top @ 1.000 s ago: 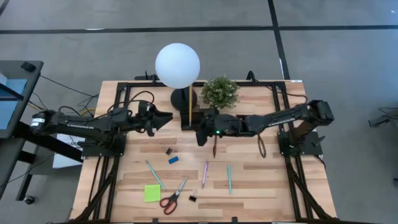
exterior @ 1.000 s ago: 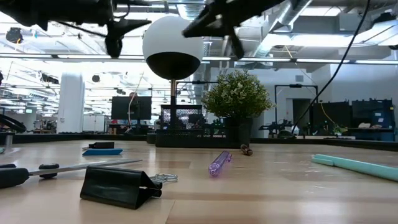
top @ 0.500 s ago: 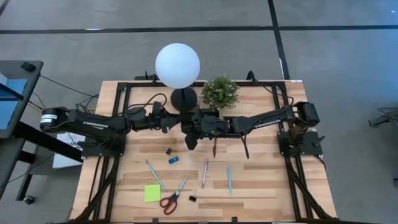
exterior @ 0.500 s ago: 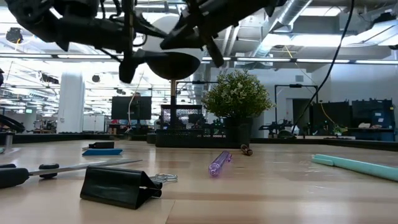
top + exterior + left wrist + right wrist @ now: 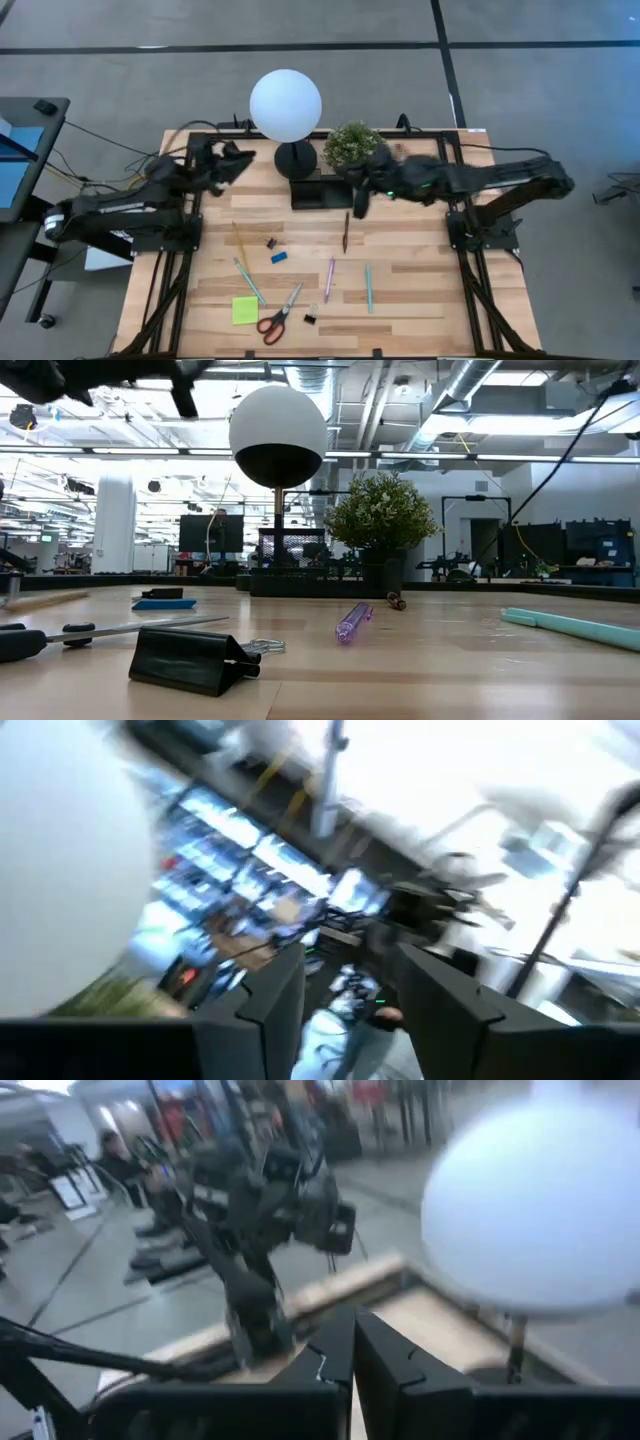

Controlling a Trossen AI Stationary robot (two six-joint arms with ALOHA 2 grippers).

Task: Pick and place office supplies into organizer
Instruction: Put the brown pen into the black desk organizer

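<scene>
Lying loose: the office supplies sit on the wooden table (image 5: 420,290) in the lower centre of the high view, outside the tray.
Supplies: red-handled scissors (image 5: 279,315), lime-green sticky pad (image 5: 245,310), blue eraser (image 5: 279,257), purple pen (image 5: 329,279), two teal pens (image 5: 368,288), brown pencil (image 5: 346,232), a faint wooden pencil (image 5: 239,238), and two black binder clips (image 5: 310,318).
Organizer: the black tray (image 5: 320,190) lies at the centre of the high view, just below the lamp's round base (image 5: 296,158) and down-left of the potted plant (image 5: 355,145). What it contains cannot be made out.
Right gripper (image 5: 358,203): just right of the tray, above the brown pencil's top end. In its wrist view, the fingers (image 5: 375,1355) are pressed together with nothing between them.
Left gripper (image 5: 240,160): upper left of centre, left of the lamp base, well apart from the supplies. In its wrist view, the fingers (image 5: 270,1010) stand partly open and hold nothing.
</scene>
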